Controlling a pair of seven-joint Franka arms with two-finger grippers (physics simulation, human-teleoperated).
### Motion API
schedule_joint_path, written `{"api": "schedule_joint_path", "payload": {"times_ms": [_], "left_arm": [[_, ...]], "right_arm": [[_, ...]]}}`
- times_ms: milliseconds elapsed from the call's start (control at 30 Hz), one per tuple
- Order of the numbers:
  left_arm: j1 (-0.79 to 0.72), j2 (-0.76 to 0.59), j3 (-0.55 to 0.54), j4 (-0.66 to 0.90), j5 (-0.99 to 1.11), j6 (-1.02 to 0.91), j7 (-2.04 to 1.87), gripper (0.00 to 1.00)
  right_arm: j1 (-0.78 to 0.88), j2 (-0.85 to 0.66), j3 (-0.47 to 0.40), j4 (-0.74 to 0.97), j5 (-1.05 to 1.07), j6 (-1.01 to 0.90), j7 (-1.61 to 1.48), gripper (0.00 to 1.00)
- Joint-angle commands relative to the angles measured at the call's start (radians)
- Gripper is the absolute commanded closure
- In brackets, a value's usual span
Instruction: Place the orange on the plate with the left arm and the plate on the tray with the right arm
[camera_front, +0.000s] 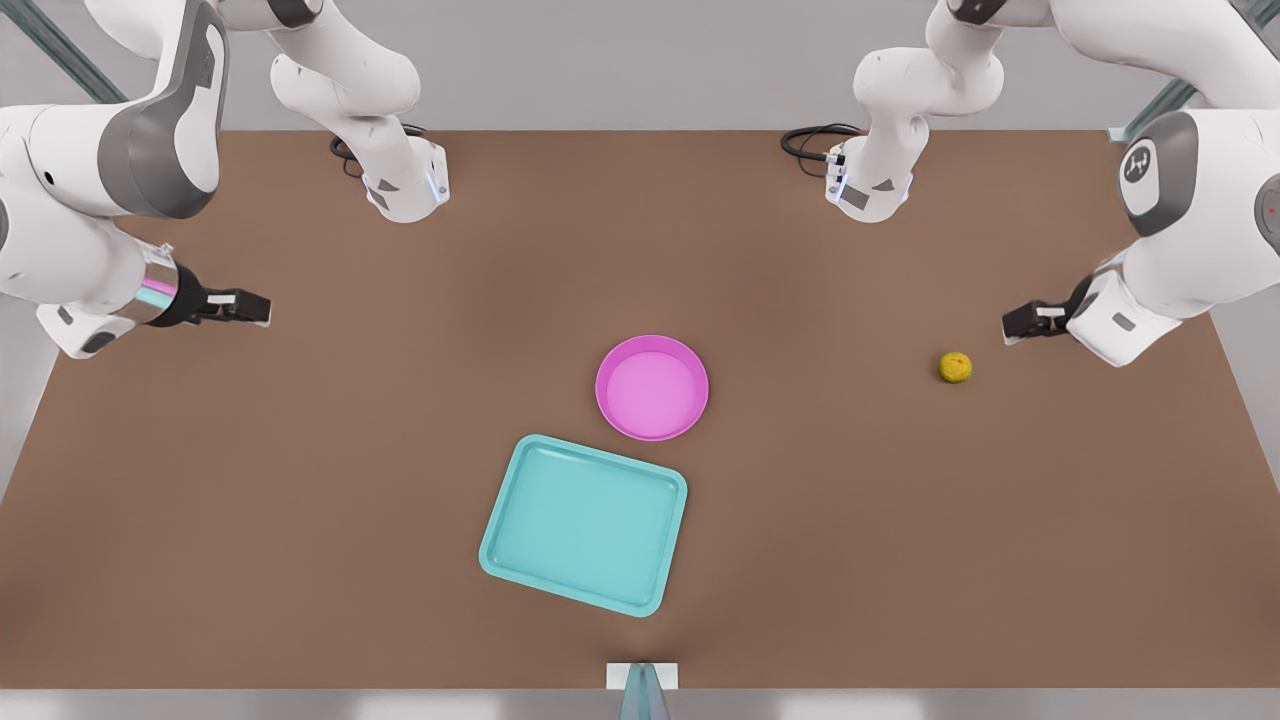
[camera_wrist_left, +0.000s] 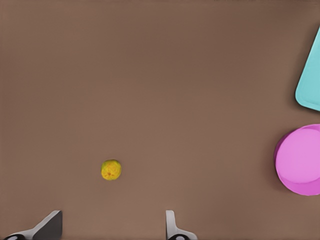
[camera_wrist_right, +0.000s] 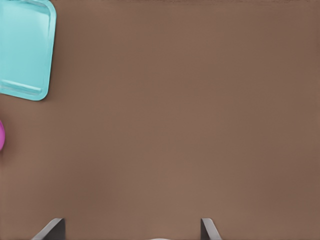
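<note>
The small yellow-orange orange (camera_front: 955, 367) lies on the brown table at the front view's right. My left gripper (camera_front: 1015, 325) hovers just beside it, open and holding nothing. In the left wrist view the orange (camera_wrist_left: 111, 170) sits a short way ahead of the open left gripper (camera_wrist_left: 112, 230). The pink plate (camera_front: 652, 388) rests mid-table, bare, touching or nearly touching a corner of the teal tray (camera_front: 583, 522) nearer the front edge. My right gripper (camera_front: 255, 307), with the shiny wrist ring, waits open at the front view's left, far from both. Its wrist view shows the tray (camera_wrist_right: 22, 50) and a sliver of plate (camera_wrist_right: 1, 135).
Both arm bases (camera_front: 405, 185) (camera_front: 868, 185) stand at the table's back edge with black cables (camera_front: 812, 140) beside them. A small white bracket (camera_front: 642, 677) sits at the middle of the front edge. Wide bare table lies between each gripper and the plate.
</note>
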Motion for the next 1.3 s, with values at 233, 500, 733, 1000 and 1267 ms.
{"api": "schedule_joint_path", "payload": {"times_ms": [233,500,733,1000,1267], "left_arm": [[0.006,0.033,0.061,-0.793,0.011,0.838,0.005,0.0],[0.025,0.136,0.151,-0.87,0.011,0.984,0.172,0.0],[0.027,0.149,0.168,-0.931,0.011,0.996,0.172,0.0],[0.027,0.178,0.168,-0.931,0.011,0.95,0.172,0.0],[0.042,0.207,0.168,-0.931,0.011,0.967,0.172,0.0]], "right_arm": [[-0.001,0.006,0.0,0.0,0.002,0.026,0.012,0.0],[-0.001,0.009,0.0,0.005,0.005,0.024,0.012,0.0],[-0.001,0.015,0.0,0.005,0.006,0.024,0.012,0.0],[-0.003,0.017,0.0,0.007,0.005,0.024,0.01,0.0],[-0.006,0.017,-0.002,0.007,0.005,0.024,0.009,0.0]]}}
